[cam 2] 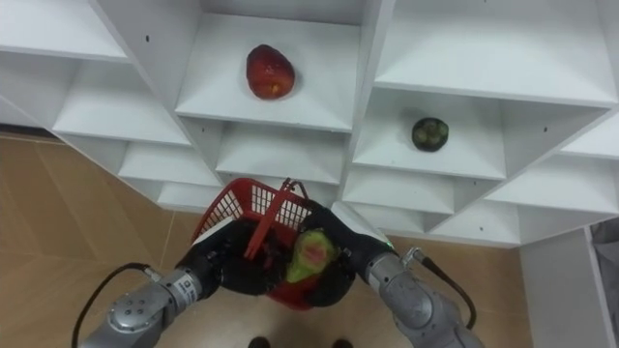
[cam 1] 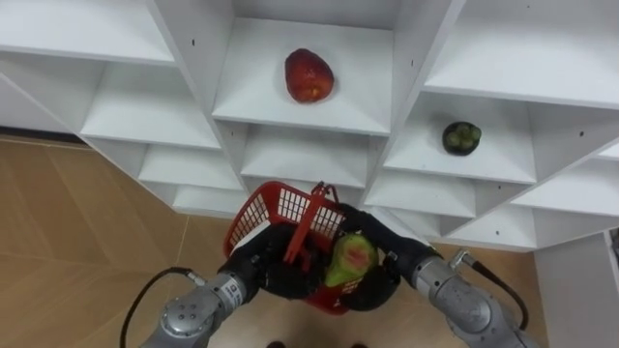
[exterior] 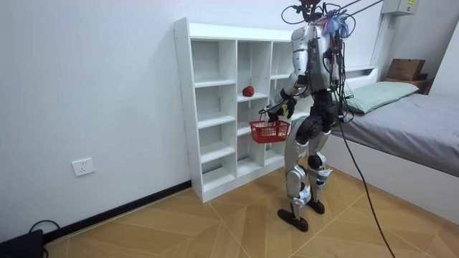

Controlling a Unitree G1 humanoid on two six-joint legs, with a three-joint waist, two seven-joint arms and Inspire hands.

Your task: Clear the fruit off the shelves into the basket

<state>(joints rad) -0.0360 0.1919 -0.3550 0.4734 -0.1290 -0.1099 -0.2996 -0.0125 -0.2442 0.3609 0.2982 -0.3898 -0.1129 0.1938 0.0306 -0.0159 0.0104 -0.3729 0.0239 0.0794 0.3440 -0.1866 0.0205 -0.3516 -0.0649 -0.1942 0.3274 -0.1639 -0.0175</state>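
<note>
Your right hand (cam 1: 385, 282), open beside a green-and-red fruit (cam 1: 350, 259), is just above the red basket (cam 1: 259, 208) whose handle (cam 1: 308, 227) your left hand (cam 1: 276, 273) grips; the fruit looks smooth, firm yet bruisable, so cup its broad middle rather than squeeze.

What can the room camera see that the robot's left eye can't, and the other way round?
The room view gives the bed, a pillow and a wall socket, with the robot standing at the white shelves. The left eye view gives a dark green fruit on a right-hand shelf, the right hand open beside a green-red fruit over the red basket, and the left hand gripping its handle. Both share the red fruit and the basket.
</note>
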